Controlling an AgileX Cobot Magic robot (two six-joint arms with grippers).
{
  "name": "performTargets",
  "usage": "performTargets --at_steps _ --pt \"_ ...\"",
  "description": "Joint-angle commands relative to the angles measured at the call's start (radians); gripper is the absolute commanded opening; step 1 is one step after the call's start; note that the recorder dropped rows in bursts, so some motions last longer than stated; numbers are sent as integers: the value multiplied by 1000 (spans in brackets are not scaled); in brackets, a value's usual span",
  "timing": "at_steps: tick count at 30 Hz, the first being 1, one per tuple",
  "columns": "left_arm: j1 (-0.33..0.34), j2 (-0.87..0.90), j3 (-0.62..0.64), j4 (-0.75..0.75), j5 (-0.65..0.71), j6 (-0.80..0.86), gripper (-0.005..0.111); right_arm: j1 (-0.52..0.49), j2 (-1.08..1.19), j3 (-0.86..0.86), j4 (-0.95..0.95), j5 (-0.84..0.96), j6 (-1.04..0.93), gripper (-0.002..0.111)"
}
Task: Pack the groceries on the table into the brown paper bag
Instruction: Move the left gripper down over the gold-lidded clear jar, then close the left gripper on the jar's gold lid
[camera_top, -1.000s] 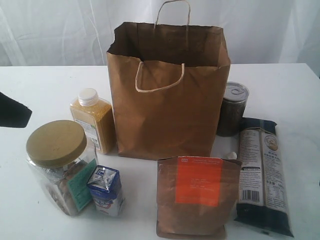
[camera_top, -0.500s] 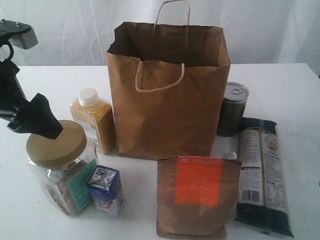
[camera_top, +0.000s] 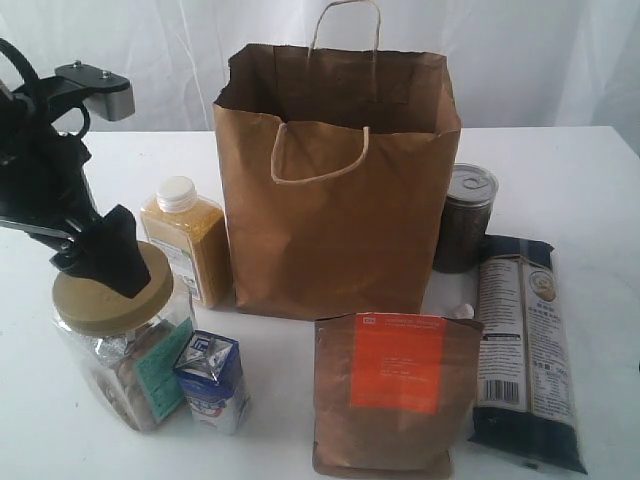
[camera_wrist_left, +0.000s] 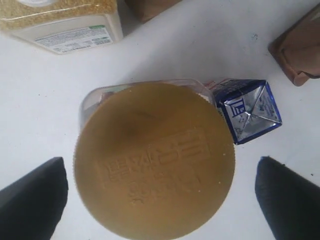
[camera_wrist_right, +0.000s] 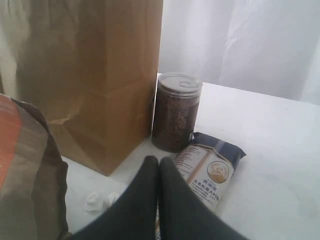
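Between the spread fingers (camera_wrist_left: 35, 197) of the left gripper (camera_wrist_left: 159, 200), which is wide open and holds nothing, lies the round top of the clear jar with tan lid (camera_wrist_left: 155, 160). The jar stands upright straight below the jaws, one finger past each side of the rim. Whether the tips have reached lid level I cannot tell.

The small blue-white carton (camera_top: 212, 380) stands just beside the jar on its near right, close enough that a closing finger might brush it. The yellow-grain bottle (camera_top: 188, 240) stands just beyond on the far side. The brown paper bag (camera_top: 335, 200) stands upright and open-mouthed to the right on the table (camera_top: 560, 170), so the lift should go up, then right.

The right gripper (camera_wrist_right: 159, 162) is closed on nothing, near the dark tin (camera_wrist_right: 176, 112) and long dark-blue noodle packet (camera_wrist_right: 210, 167). The left arm is clearly nearer the jar.
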Motion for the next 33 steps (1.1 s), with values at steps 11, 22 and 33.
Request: performTargets --at_steps 11,22,33 --pt "-25 39 -6 1 6 -16 105 -4 -5 1 -3 -6 -10 0" --pt "-25 68 -6 21 20 -23 105 -4 -5 1 -3 -6 -10 0" --pt "-43 70 -6 35 29 -25 105 -4 -5 1 -3 -6 -10 0"
